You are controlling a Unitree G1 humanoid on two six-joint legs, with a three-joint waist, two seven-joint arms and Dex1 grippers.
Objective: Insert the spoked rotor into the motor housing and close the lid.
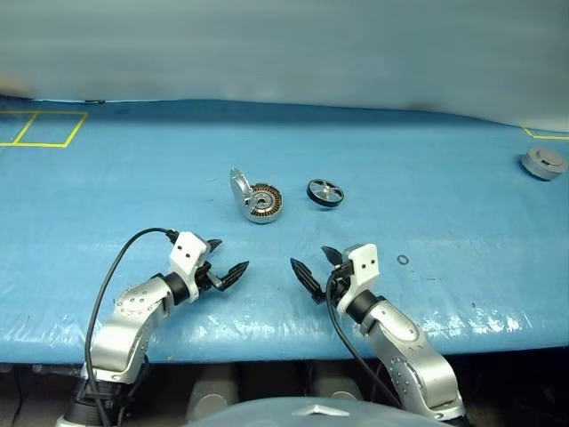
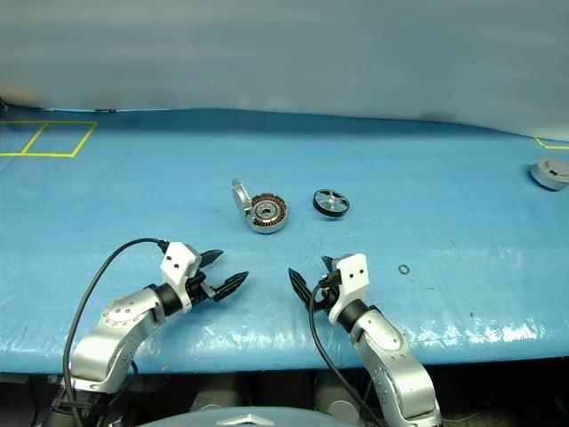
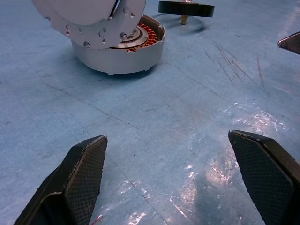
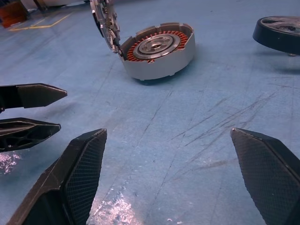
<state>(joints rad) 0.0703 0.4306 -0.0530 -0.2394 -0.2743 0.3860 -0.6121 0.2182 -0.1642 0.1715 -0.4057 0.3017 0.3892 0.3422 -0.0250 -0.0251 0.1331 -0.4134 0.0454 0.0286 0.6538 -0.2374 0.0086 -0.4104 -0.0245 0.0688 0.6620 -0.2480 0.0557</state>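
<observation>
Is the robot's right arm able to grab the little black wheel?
Probably yes. The right gripper is open, and only bare blue table lies between it and the spoked rotor beyond.

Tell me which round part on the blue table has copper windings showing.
The round silver motor housing with its lid up; the black-rimmed spoked rotor beside it shows only spokes.

Left pincer point(image 1: 224, 263) and right pincer point(image 1: 317, 269) gape wide, tips facing

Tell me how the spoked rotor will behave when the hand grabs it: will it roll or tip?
The spoked rotor looks rigid. In the right wrist view it seems propped on a short shaft, so a nudge could rock it. Tipped on edge, its round rim would probably roll.
</observation>
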